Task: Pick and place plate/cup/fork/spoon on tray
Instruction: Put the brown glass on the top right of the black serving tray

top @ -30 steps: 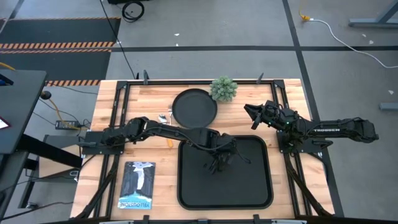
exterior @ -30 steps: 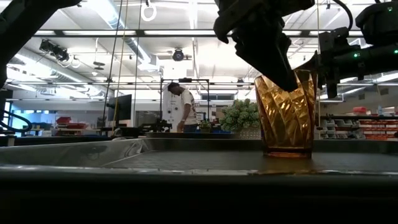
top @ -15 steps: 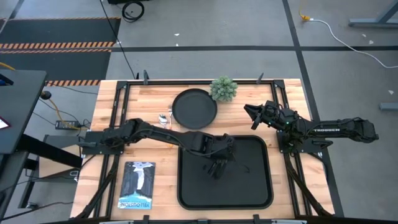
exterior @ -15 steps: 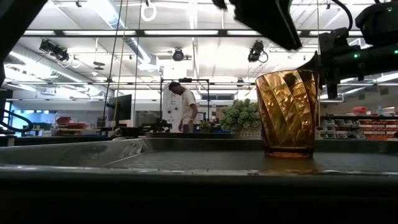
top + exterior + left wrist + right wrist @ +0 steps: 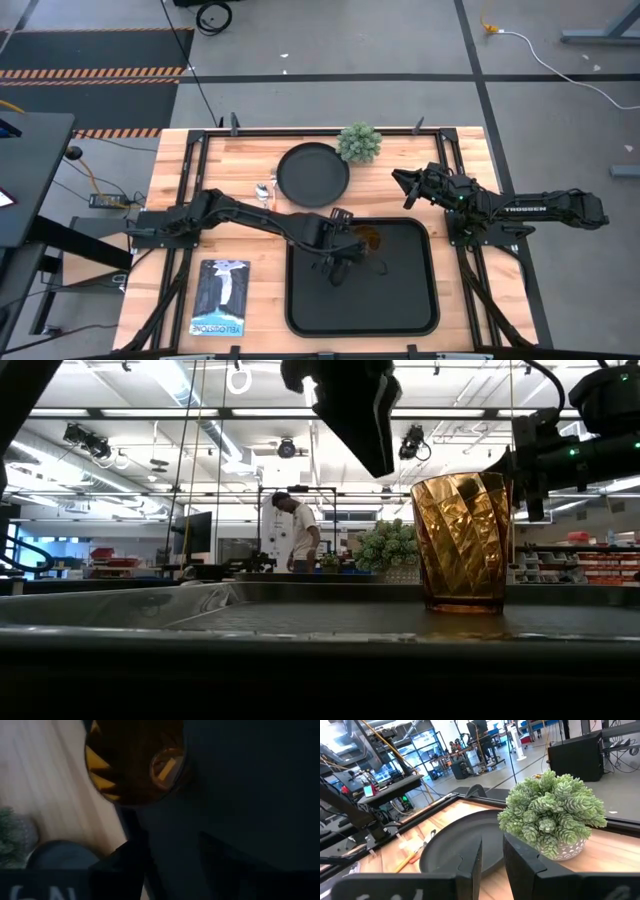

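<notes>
Now your cup stands upright on the tray, near the tray's far edge, and nothing holds it. From above, your left gripper sits over the tray just beside the cup, on its left-arm side, apart from it. Its fingers are spread with nothing between them, as the left wrist view shows; that view also looks down into the cup's amber mouth at the tray's rim, with pale wood beyond. The low view gives what the overhead cannot: the cup's base rests flat on the tray floor, and the left gripper hangs above rim height, clear of the glass.

Your plate lies on the bare table behind the tray, off it. The plant stands just beside the plate. The spoon and fork lie close together on the wood beside the plate; from above you see only small silver and orange bits, and the right wrist view shows their orange handles past the plate's rim.

Your right gripper waits above the table off the tray's far right corner, facing the plant, its 2 fingers a little apart and empty. A book lies on the table left of the tray.
</notes>
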Robot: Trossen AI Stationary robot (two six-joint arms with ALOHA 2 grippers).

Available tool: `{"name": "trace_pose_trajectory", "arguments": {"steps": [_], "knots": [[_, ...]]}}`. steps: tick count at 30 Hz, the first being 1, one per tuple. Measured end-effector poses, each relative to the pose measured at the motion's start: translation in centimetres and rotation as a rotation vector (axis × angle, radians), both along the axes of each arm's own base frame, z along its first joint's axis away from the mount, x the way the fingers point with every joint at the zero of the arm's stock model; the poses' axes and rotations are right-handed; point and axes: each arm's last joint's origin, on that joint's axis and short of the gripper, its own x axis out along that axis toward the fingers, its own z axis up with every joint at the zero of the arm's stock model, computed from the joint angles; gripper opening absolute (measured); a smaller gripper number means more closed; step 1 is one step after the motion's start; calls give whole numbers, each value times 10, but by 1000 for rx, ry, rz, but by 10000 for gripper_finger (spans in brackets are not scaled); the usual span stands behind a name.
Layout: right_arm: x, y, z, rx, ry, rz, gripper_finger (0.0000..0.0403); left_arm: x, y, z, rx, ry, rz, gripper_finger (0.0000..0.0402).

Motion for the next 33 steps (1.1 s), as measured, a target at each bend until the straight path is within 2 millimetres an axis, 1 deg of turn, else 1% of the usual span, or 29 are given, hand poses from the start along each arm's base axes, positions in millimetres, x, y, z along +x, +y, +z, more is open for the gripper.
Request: {"name": "trace_pose_trajectory", "arguments": {"steps": [3,7,11,14,16,21,23,27,29,33], "knots": [[0,0,0,0,1,0,84,-7,1,-4,-31,-33,10,159],[0,0,0,-4,2,0,84,-19,10,-32,-61,-40,22,145],[0,0,0,-7,5,0,84,-33,22,-38,-169,-191,41,142],[0,0,0,-7,5,0,84,-41,29,-55,-249,-260,55,142],[0,0,0,-9,4,0,84,-44,31,-66,-269,-294,65,142],[0,0,0,-10,1,0,84,-45,31,-85,-354,-358,77,142],[0,0,1,-11,-3,0,84,-46,30,-90,-370,-358,83,141],[0,0,2,-17,-13,0,84,-39,31,-90,-392,-431,79,141],[0,0,2,-18,-15,0,84,-32,30,-93,-412,-489,68,141],[0,0,3,-19,-19,0,84,-26,30,-102,-420,-516,65,141]]}}
